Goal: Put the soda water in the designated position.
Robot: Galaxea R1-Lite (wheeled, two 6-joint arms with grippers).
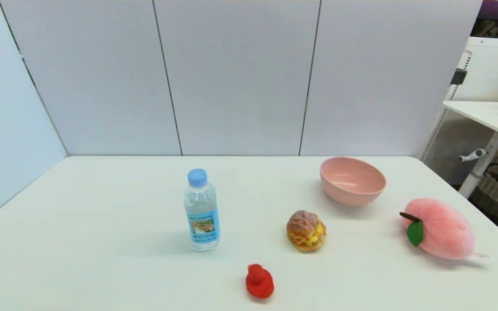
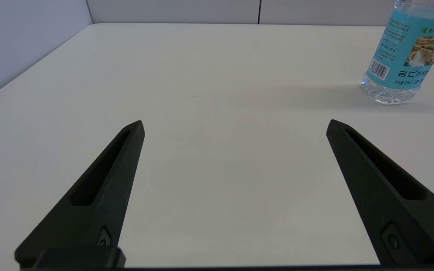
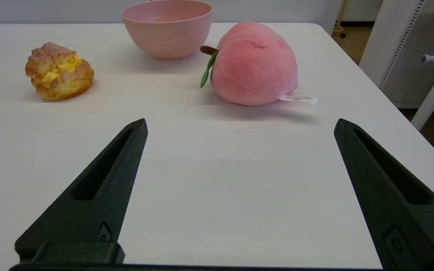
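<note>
Head view shows neither arm: the bottle (image 1: pixel 202 210) stands upright at mid-bench, bare white bench (image 1: pixel 80 224) stretching from it toward 9 o'clock. Toward 3 o'clock sit a puff (image 1: pixel 306 230), a pink bowl (image 1: pixel 352 180) and a plush peach (image 1: pixel 439 229) near the bench edge; a red duck (image 1: pixel 259 281) sits at 5 o'clock. Left wrist view shows the left gripper (image 2: pixel 235 126) spread wide and empty over bare bench, the bottle's top cut off. Right wrist view shows the right gripper (image 3: pixel 240 126) equally wide, empty, short of the peach.

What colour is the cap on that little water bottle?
Light blue; the cap of the soda water shows best in the head view.
</note>
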